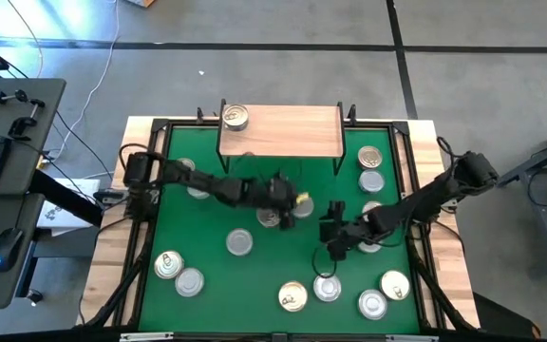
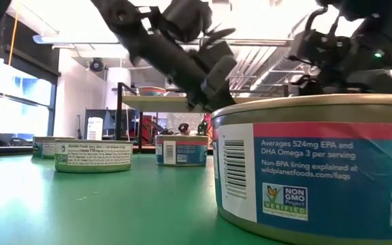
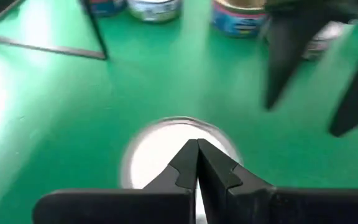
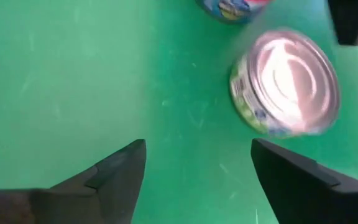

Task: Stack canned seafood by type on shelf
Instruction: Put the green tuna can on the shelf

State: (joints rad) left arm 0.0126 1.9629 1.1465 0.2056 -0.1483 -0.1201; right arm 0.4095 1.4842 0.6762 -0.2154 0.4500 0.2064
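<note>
The shelf (image 1: 288,133), a light-wood board on black legs, stands at the table's far edge with one gold-lidded tin (image 1: 235,117) on top. Several more tins lie flat about the green table (image 1: 216,275). My left gripper (image 3: 196,148) is shut and hovers at mid-table right above a silver-lidded tin (image 3: 160,146), also seen from above (image 1: 269,218). My right gripper (image 4: 197,149) is open, low over bare green just right of it (image 1: 334,237). A silver-lidded tin with a green label (image 4: 284,81) lies ahead of its fingers, apart from them. My left gripper points well aslant with its shut fingertips (image 3: 188,155) over the silver tin's lid (image 3: 151,155), near the lid's middle. I cannot tell whether the tips touch the lid. The tin sits flat on the table.
Silver and gold tins stand along the right edge (image 1: 370,167), near edge (image 1: 327,288) and near left (image 1: 179,273). One blue-labelled tin (image 2: 318,170) fills the low view's foreground. The two grippers are close together at mid-table. Bare green lies between the shelf legs.
</note>
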